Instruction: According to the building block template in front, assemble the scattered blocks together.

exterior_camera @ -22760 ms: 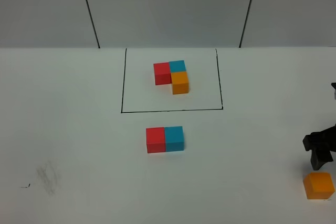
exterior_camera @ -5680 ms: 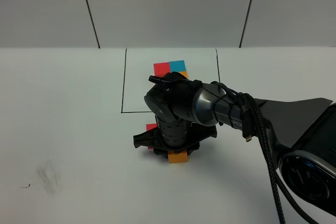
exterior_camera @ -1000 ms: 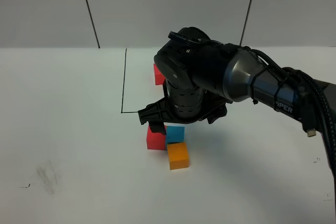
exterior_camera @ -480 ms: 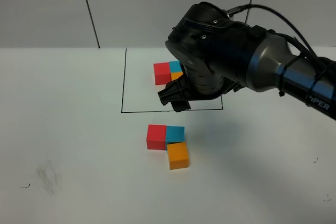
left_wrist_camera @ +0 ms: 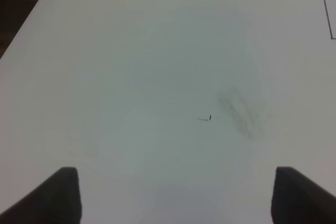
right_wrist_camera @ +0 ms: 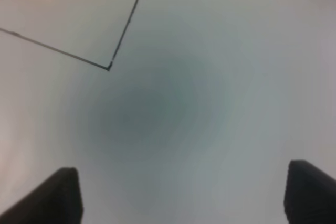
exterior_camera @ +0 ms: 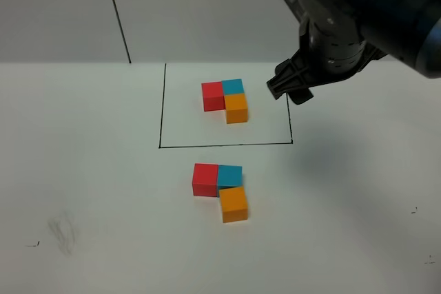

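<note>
exterior high: right pincer (exterior_camera: 295,91) now higher, retracted

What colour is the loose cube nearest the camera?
Orange, clearest in the exterior high view.

on my white table (exterior_camera: 83,170) the building block template (exterior_camera: 226,100) sits toward the far edge, the scattered blocks (exterior_camera: 222,189) joined nearer me, a grey smudge (exterior_camera: 63,231) near the left edge.

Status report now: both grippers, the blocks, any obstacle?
Right gripper open, empty, raised. Left gripper open, empty. Scattered blocks joined in L like the template. No obstacle seen.
</note>
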{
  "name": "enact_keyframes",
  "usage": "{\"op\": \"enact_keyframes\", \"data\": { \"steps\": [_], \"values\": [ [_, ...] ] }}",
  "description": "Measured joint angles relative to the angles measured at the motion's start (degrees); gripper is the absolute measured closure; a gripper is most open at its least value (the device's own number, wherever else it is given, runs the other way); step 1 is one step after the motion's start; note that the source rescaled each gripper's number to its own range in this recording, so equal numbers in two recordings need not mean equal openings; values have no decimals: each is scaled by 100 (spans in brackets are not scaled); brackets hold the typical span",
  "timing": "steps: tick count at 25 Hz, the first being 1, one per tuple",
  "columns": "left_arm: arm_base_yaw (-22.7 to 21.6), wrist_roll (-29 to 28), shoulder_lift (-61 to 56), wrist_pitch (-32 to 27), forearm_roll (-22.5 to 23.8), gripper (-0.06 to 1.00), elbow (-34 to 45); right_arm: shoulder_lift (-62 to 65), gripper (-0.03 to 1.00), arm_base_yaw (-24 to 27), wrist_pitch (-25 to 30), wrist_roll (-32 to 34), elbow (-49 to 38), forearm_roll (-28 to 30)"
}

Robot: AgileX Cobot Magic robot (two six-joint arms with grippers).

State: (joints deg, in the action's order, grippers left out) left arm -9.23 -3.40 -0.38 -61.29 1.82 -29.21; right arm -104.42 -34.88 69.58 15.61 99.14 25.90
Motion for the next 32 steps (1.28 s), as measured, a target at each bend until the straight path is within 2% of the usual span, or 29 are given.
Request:
{"op": "enact_keyframes", "data": {
  "steps": [4,11,20,24,32],
  "values": [
    [0,0,0,0,0,-6,0,296,32,407,7,-510,0,-179],
    [0,0,0,0,0,-6,0,1003,31,1161,16,-663,-299,-488],
    [0,0,0,0,0,-6,0,2239,4,2260,30,-970,-1313,-603],
    [0,0,0,0,0,-6,0,2949,-2,2402,30,-1237,-1749,-552],
    [0,0,0,0,0,-6,0,5013,-3,2402,35,-1308,-3207,-487]
  ]
}}
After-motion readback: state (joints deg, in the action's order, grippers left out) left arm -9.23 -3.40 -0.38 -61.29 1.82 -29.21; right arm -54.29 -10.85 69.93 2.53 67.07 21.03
